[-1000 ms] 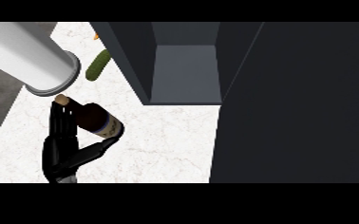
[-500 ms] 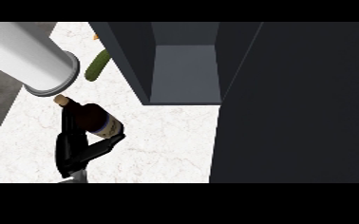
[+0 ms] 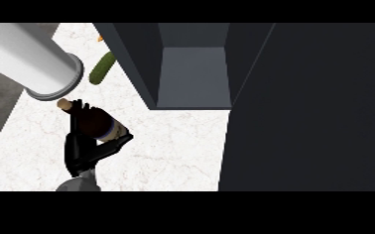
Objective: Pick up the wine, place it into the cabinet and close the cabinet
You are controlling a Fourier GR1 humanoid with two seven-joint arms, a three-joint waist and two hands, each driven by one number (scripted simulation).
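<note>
**Hand creeps round the wine**

Since a second ago, the left hand [image 3: 84, 148] has slid a tiny bit to the right, leaving the wine [image 3: 95, 121] where it was. Its fingers [image 3: 117, 141] are curled round the bottle, whose cork end pokes out above them. The open cabinet [image 3: 194, 74] waits up and right of the fingers, well apart. So the wine isn't picked up yet, and the carry and shutting the door [image 3: 307, 104] are still to do.
</note>
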